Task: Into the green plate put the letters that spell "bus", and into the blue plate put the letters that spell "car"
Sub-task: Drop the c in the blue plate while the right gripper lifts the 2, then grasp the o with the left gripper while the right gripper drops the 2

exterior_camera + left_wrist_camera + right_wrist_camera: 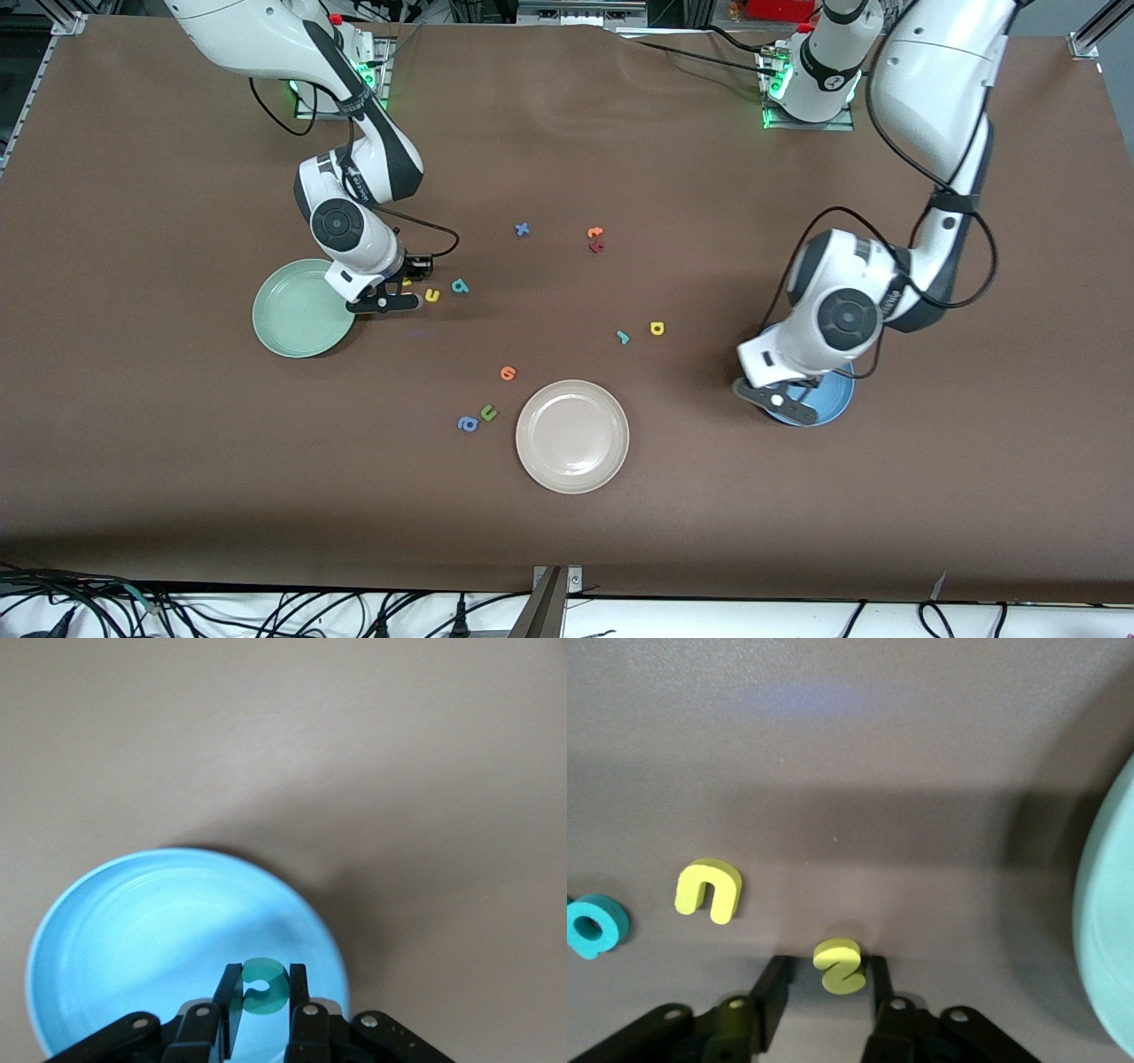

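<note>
Brown tabletop carries the job: the yellow "s" (839, 965) lies between the fingers of the right claw (829, 988), which stand apart and not yet touching it, just beside the green plate (301, 307). I judge they should squeeze evenly and lift straight up, sparing the yellow "u" (708, 890) nearby. The left claw (263, 992) pinches the teal "c" (262, 985) over the blue plate (133, 930), ready to drop.

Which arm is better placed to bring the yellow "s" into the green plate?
The right arm. Its gripper is down at the table with the jaws on either side of the yellow "s", beside the green plate. The left gripper holds the teal "c" over the blue plate.
</note>
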